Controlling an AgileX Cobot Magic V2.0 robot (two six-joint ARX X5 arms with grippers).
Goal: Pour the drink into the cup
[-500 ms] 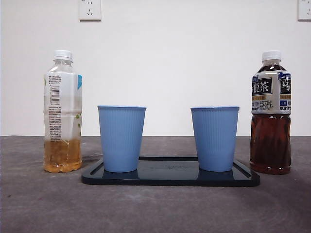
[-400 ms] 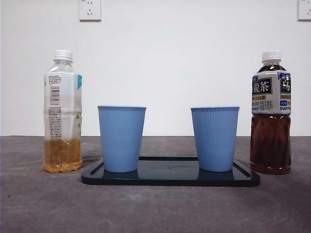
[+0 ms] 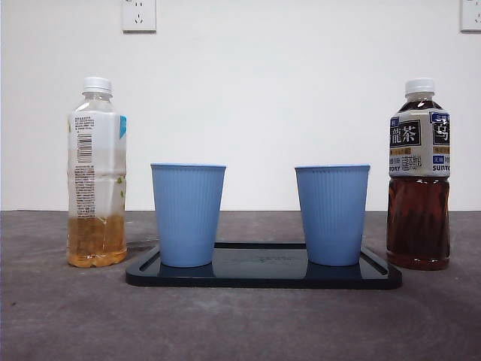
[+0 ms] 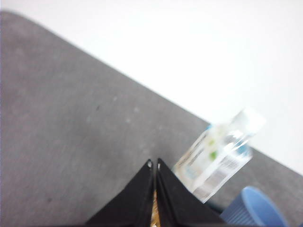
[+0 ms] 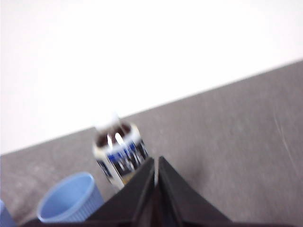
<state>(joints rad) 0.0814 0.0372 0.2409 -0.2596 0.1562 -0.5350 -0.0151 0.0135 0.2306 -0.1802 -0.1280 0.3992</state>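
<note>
Two blue ribbed cups stand on a dark tray (image 3: 263,280): one cup on the left (image 3: 188,214) and one on the right (image 3: 332,214). A clear bottle with a little amber drink (image 3: 97,173) stands left of the tray, capped. A dark tea bottle (image 3: 418,177) stands to the right, also capped. My left gripper (image 4: 154,164) is shut and empty, hovering above and short of the clear bottle (image 4: 218,153). The right gripper (image 5: 155,160) is shut too, held short of the tea bottle (image 5: 119,149), with a blue cup (image 5: 71,198) beside it. Neither arm shows in the front view.
The things stand on a grey table (image 3: 240,323) against a white wall with two power sockets (image 3: 139,15) high up. Bare tabletop lies in front of the tray and outside both bottles.
</note>
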